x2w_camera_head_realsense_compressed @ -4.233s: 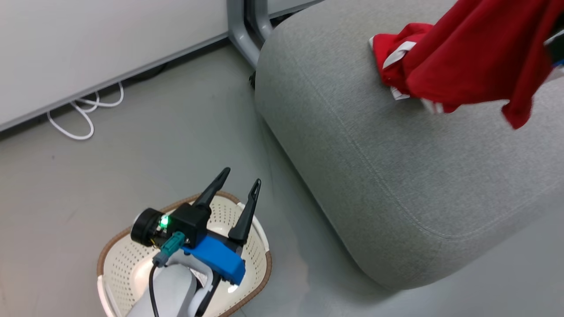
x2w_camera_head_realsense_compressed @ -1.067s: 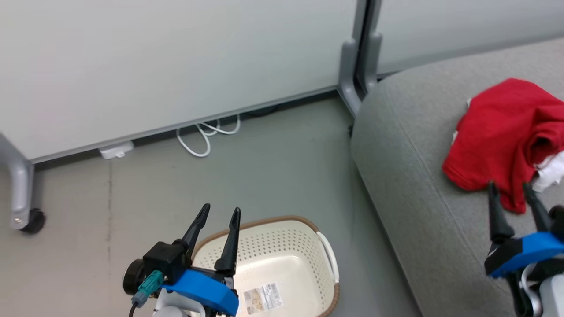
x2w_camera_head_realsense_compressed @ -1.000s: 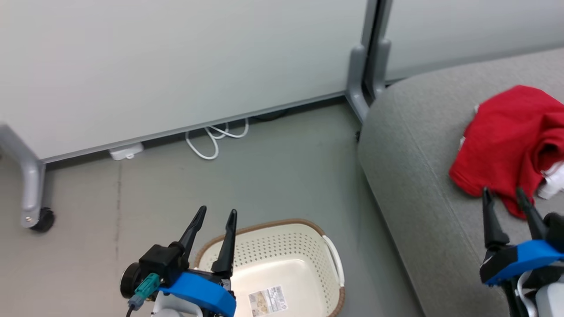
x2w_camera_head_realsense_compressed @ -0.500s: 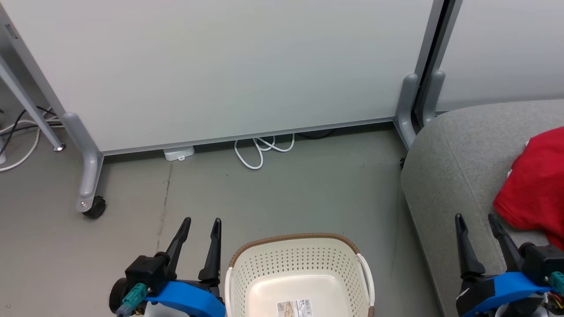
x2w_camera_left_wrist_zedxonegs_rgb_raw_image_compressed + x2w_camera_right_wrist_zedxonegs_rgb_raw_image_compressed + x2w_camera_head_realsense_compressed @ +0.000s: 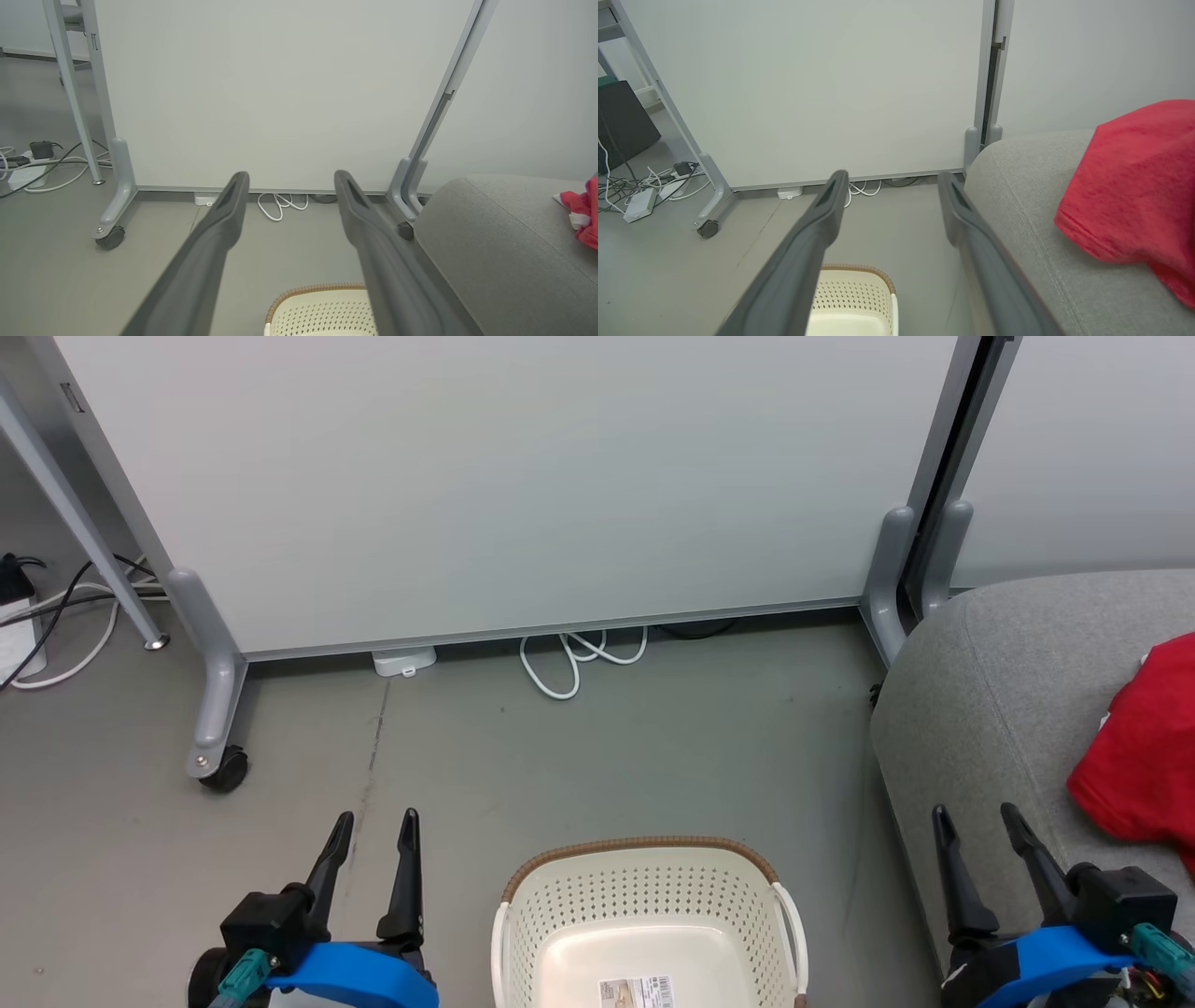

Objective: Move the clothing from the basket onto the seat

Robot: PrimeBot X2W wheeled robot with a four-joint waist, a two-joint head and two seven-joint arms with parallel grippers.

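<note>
Both my left pincer (image 5: 377, 817) and right pincer (image 5: 973, 810) hang open and empty either side of the basket (image 5: 635, 846), whose visible floor looks bare, while the clothing (image 5: 1139, 756) lies on the seat (image 5: 990, 691), ahead-right of my nearer right pincer.

One basket (image 5: 644, 846), one seat (image 5: 990, 709), two hands (image 5: 376, 816) (image 5: 973, 809)

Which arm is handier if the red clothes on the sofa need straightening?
Probably right: the right gripper, open, hangs by the seat, beside the clothing; the left gripper is across the basket from it.
</note>
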